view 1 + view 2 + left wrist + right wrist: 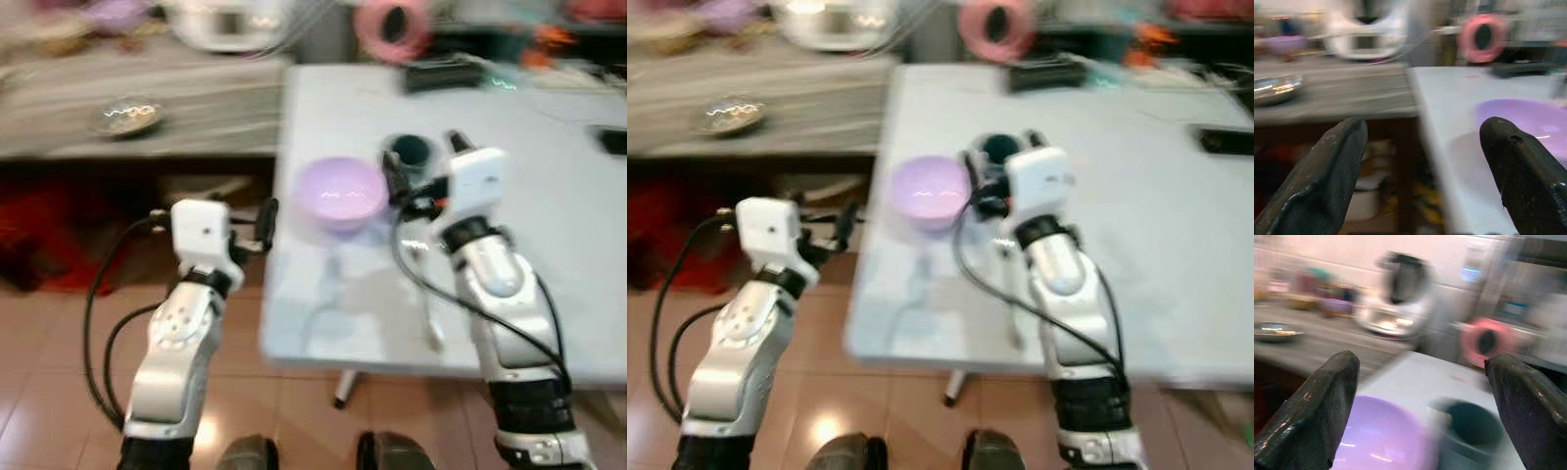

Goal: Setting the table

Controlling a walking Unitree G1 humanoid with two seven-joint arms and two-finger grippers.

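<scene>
Lilac plastic catches the eye first: a round, shallow lilac bowl [341,194] sits near the left edge of the pale grey tabletop [549,245], at the centre of the head views. Just beside it, toward the upper right, stands a dark teal cup [410,153], and a white spoon-like utensil [428,318] lies lower on the tabletop, though blur keeps me from being sure what it is.

The right hand [1420,396] hovers above the tabletop close to the bowl and cup, its two black fingers [1317,406] spread wide with nothing between them; both the bowl and the cup show in the gap. The left hand [1422,166] hangs off the tabletop's left edge, over the tiled floor [59,343], fingers equally wide and empty, the bowl off toward one fingertip.

Everything is smeared, so I take the robot to be moving.

The risks I see come from that motion. The bowl is light and near the edge; a sideways brush from either hand could push it off onto the tiles. The right hand is crowded between bowl and cup, so closing on one may knock the other over. The left hand, low beside the edge, could strike the tabletop itself.
</scene>
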